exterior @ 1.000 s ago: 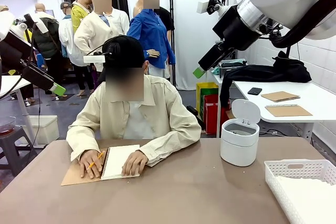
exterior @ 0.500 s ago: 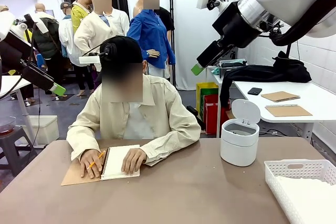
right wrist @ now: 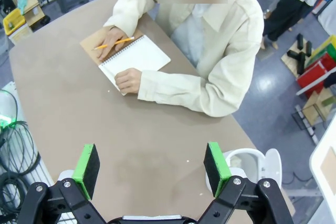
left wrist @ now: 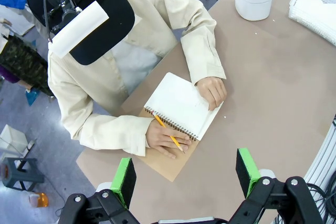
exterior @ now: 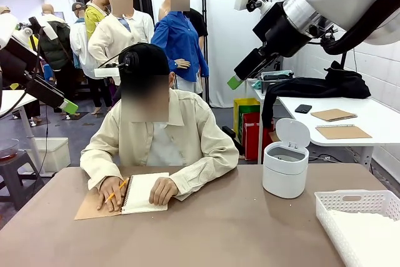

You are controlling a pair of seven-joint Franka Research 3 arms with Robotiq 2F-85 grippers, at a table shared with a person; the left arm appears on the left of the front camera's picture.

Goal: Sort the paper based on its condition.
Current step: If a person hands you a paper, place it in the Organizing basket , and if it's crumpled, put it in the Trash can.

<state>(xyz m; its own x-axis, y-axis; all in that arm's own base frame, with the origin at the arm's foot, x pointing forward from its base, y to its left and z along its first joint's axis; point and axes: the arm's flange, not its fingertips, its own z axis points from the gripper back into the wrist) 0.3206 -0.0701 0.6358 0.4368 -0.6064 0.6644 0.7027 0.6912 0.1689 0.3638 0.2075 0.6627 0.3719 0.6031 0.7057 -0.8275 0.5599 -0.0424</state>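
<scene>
Paper: white sheets (exterior: 370, 237) lie flat in the white slotted basket (exterior: 353, 201) at the near right corner of the table (exterior: 237, 232).
Paper axis: the stack is cut off by the picture edge, so its long axis and which way it points cannot be told.
Left gripper (left wrist: 185, 170): jaws spread wide with nothing between them. It is raised high off the table's left side, well apart from the paper.
Right gripper (right wrist: 151, 162): jaws spread wide and empty. It is raised high toward the table's right side, well apart from the paper.
Spiral notebook (exterior: 145, 193): open near the far left edge. One of the person's hands (exterior: 164, 191) rests on the page. The other holds a pencil (exterior: 116, 191).
White bin (exterior: 285, 168): lid up, near the far right edge beyond the basket.
</scene>
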